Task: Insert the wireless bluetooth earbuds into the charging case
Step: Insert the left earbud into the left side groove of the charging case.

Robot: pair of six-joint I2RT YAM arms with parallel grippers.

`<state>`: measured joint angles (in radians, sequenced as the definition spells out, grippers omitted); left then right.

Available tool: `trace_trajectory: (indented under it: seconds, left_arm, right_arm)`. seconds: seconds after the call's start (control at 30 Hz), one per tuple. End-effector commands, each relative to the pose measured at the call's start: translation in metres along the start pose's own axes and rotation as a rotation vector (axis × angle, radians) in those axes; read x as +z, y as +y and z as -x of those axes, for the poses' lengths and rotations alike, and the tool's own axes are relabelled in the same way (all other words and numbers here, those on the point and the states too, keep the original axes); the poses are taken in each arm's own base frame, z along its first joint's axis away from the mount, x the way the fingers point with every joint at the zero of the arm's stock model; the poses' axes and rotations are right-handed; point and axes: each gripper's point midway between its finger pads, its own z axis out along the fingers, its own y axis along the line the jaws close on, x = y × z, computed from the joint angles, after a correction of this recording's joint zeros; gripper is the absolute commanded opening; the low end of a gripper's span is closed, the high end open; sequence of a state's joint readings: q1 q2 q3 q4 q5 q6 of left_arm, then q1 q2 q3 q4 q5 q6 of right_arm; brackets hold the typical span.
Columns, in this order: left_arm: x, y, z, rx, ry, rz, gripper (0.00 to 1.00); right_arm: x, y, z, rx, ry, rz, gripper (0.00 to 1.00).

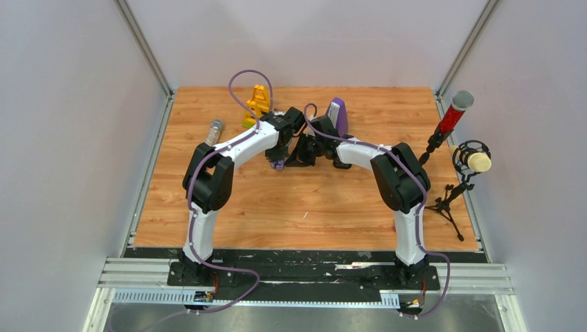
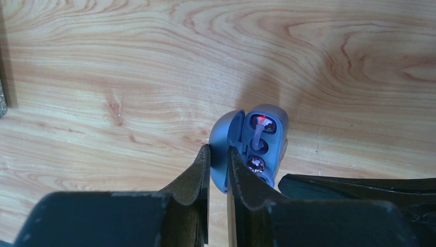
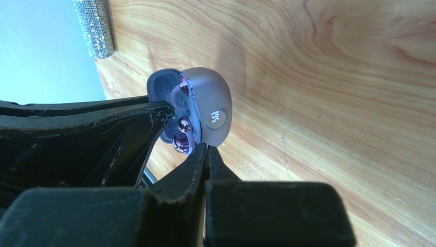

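Note:
The charging case point(image 2: 267, 141) is a grey-blue oval standing open on the wood table; in the right wrist view a small lit display shows on the charging case point(image 3: 213, 116). My left gripper point(image 2: 218, 150) is shut on the raised lid point(image 2: 226, 136), one finger on each face of it. Shiny purplish earbuds point(image 2: 255, 163) sit in the wells, and a red light glows at the far well. The earbuds point(image 3: 182, 135) also show in the right wrist view. My right gripper point(image 3: 207, 147) is shut with nothing in it, tips right at the case's near edge. Both grippers meet mid-table point(image 1: 291, 158).
A glittery silver cylinder point(image 1: 215, 131) lies left of the arms, seen also as the cylinder point(image 3: 95, 25). A yellow object point(image 1: 258, 104) and a purple-grey object point(image 1: 337, 114) stand at the back. Two microphones on stands point(image 1: 457, 138) are at the right edge.

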<state>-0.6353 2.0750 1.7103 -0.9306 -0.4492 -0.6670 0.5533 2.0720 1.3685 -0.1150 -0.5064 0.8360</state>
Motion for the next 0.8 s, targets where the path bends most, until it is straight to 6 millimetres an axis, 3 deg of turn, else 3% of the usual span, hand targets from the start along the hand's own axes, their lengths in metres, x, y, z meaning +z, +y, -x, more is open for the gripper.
trace_trajectory:
  seconds: [0.0, 0.2, 0.77]
  left_arm:
    - [-0.019, -0.008, 0.022, -0.027, -0.08, -0.037, 0.0]
    - [-0.018, -0.01, 0.021, -0.022, -0.077, -0.039, 0.0]
    - [-0.018, -0.012, 0.019, -0.012, -0.078, -0.043, 0.0]
  right_arm:
    - [-0.007, 0.03, 0.004, -0.046, -0.016, 0.057, 0.0]
    - [0.0, 0.034, -0.003, -0.054, 0.012, 0.068, 0.0]
    - [0.001, 0.04, 0.002, -0.065, 0.005, 0.082, 0.0]
